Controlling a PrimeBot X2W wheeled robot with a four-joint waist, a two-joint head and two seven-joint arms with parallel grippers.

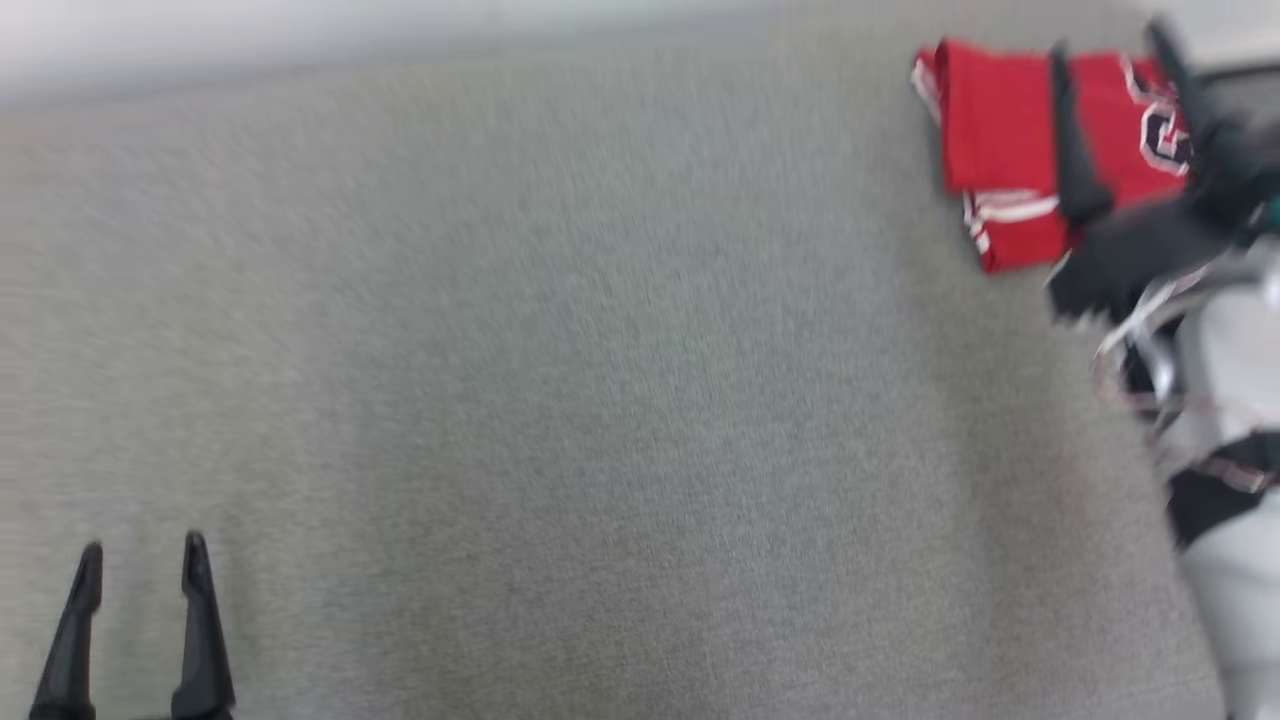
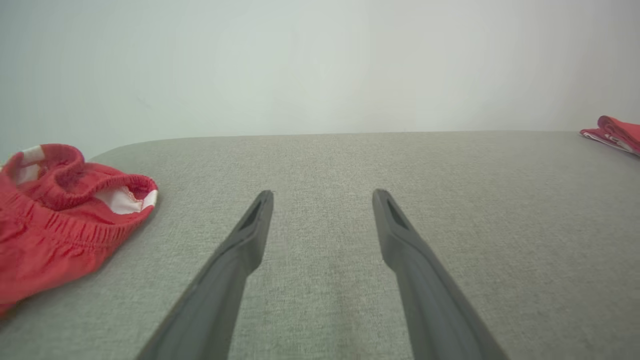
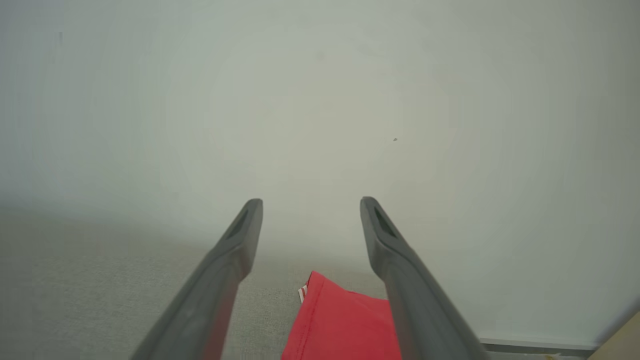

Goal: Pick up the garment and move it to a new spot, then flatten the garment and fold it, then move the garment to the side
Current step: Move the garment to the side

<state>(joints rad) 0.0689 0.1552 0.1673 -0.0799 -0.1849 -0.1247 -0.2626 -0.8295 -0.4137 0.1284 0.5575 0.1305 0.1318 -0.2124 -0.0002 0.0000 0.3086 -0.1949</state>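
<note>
The garment (image 1: 1000, 140) is red with white trim and a white-edged emblem. It lies folded at the far right corner of the grey fabric surface (image 1: 600, 350). My right gripper (image 1: 1110, 40) hovers over it, open, with nothing between its fingers. The right wrist view has that gripper (image 3: 311, 200) open, the garment's red corner (image 3: 345, 320) lying below and between the fingers. My left gripper (image 1: 143, 545) stands open at the lower left, far from the garment. In its own wrist view the left gripper (image 2: 324, 192) is empty, and the folded garment (image 2: 612, 131) sits at the far right edge.
A second red piece of clothing (image 2: 60, 220) with an elastic waistband lies crumpled to the left of my left gripper. A pale wall (image 3: 320, 100) rises behind the surface's far edge. The head view is motion-blurred.
</note>
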